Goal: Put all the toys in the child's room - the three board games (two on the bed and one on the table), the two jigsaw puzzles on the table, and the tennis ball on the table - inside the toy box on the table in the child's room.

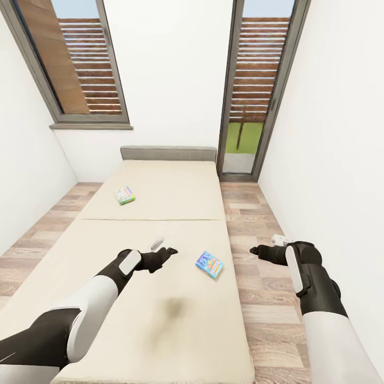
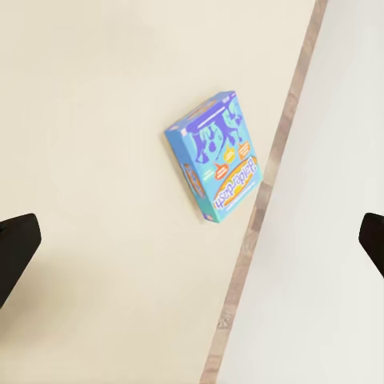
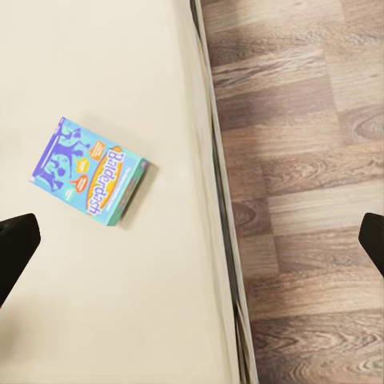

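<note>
Green-edged board game (image 1: 124,196) flat on bed (image 1: 160,192), far half, left side. Left end effector (image 1: 163,251) over bed middle, fingers spread wide, empty. Blue board game (image 1: 209,264) just right of it, near bed edge. Right end effector (image 1: 260,249) over wood floor (image 1: 266,314), wide, empty.

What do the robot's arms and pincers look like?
Both arms are white on the upper part and black toward the wrist, each with a white oval patch on the black forearm. The left pincer and right pincer are black, with dark, tapering fingers.
</note>
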Controlling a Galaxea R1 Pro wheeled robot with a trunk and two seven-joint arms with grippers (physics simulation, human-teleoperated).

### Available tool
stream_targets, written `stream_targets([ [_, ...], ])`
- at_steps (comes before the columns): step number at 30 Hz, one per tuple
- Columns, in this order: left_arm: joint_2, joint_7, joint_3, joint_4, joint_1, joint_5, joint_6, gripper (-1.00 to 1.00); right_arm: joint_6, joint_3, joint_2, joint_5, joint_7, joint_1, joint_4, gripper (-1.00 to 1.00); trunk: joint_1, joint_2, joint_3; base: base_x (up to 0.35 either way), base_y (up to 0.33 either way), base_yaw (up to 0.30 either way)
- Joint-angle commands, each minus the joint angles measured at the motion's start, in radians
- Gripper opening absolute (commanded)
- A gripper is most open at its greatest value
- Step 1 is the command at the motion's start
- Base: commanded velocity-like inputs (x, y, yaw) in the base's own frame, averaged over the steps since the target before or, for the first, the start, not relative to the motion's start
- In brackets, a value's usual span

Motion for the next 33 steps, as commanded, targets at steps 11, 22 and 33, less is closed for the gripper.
stream_targets([
  [11,-0.002,0.0,0.014,-0.049,0.004,0.005,0.007,1.0,0.004,-0.004,-0.002,-0.004,0.001,-0.001,-0.001,1.0,0.0,-0.001,-0.019,0.0,0.0,0.0],
  [22,-0.001,0.0,0.018,-0.077,0.008,0.009,0.016,1.0,0.004,-0.005,-0.003,-0.004,0.001,-0.001,-0.001,1.0,0.0,-0.001,-0.037,0.0,0.0,0.0],
  [33,0.005,-0.005,0.014,-0.086,0.01,0.005,0.029,1.0,0.004,-0.006,-0.003,-0.004,0.001,-0.001,-0.001,1.0,0.038,-0.071,-0.086,0.0,0.0,0.0],
])
